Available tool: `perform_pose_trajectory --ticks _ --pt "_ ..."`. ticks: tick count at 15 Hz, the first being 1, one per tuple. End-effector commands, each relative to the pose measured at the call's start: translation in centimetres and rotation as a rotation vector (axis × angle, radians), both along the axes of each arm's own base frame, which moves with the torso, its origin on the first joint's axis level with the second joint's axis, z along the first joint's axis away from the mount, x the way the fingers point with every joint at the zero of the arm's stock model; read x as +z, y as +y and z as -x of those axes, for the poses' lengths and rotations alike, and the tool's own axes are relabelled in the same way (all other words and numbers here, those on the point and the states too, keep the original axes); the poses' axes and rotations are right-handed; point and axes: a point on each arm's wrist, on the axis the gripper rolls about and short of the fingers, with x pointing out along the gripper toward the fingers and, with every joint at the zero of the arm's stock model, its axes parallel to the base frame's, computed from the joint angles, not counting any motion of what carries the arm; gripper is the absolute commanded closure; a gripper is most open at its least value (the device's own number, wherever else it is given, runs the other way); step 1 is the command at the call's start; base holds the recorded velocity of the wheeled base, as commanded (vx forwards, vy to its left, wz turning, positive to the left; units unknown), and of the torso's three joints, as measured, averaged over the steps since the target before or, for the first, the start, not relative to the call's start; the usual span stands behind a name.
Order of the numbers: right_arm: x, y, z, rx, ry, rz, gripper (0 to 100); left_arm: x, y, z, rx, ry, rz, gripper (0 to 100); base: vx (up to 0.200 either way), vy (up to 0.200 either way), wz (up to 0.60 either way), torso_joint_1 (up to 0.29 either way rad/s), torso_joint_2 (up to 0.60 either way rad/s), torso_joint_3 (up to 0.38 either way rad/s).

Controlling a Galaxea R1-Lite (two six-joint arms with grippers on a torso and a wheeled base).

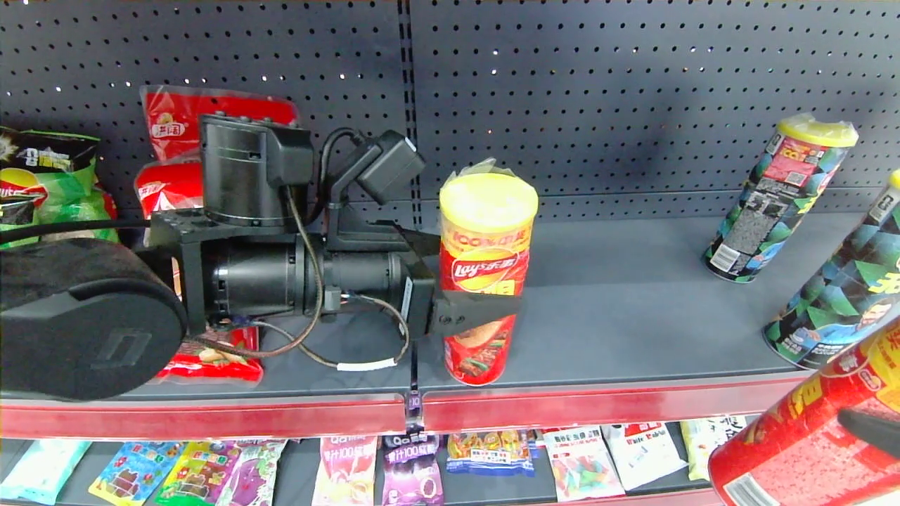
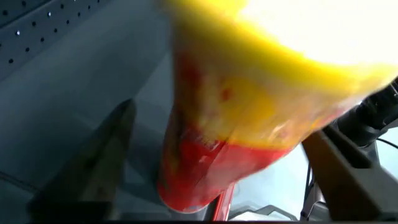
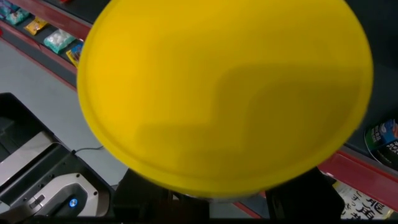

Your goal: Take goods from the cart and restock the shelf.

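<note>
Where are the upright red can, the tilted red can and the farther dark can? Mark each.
upright red can (image 1: 484, 270): head view, red label under the lid.
tilted red can (image 1: 794, 450): head view, lower body.
farther dark can (image 1: 773, 204): head view, middle of its side.

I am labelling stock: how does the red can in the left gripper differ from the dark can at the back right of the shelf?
The red can is red and yellow; the dark can has a green and blue pattern. The left gripper is clamped on the red can; the dark can stands free. The red can is near the shelf front, the dark can farther back. Both have yellow lids.
</note>
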Motion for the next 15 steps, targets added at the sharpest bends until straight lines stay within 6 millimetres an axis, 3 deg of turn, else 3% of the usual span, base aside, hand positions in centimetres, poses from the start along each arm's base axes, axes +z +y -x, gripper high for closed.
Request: perform_pose_trajectory --ticks 1,5,6,7,8,10,15 --pt "0.7 0.5 -1.5 0.003 -0.009 -0.001 100 0.1 0.9 0.8 0.017 -0.002 -0.002 0 0.0 0.0 0.0 0.0 0.0 0.0" --pt "2.3 2.4 -6.8 0.007 -0.002 0.004 100 -1.0 4.0 2.0 0.082 0.031 -0.028 0 0.0 0.0 0.0 0.0 0.0 0.0" --pt "2.3 2.4 -6.8 0.007 -0.002 0.004 100 -1.0 4.0 2.0 0.082 0.031 -0.028 0 0.0 0.0 0.0 0.0 0.0 0.0" --pt "3.7 3.7 -9.5 0.031 -0.005 0.006 100 -1.5 5.2 2.9 0.099 0.044 -0.036 0 0.0 0.0 0.0 0.0 0.0 0.0" --pt "4.1 4.1 -10.0 0.04 -0.009 0.005 100 -1.6 5.5 3.1 0.107 0.048 -0.039 0 0.0 0.0 0.0 0.0 0.0 0.0" --pt "5.8 5.5 -13.1 0.044 -0.025 0.004 100 -2.0 7.2 3.9 0.146 0.057 -0.044 0 0.0 0.0 0.0 0.0 0.0 0.0" --pt "6.2 9.3 -19.6 0.101 -0.045 0.054 100 -2.1 9.4 4.7 0.221 0.053 -0.041 0 0.0 0.0 0.0 0.0 0.0 0.0"
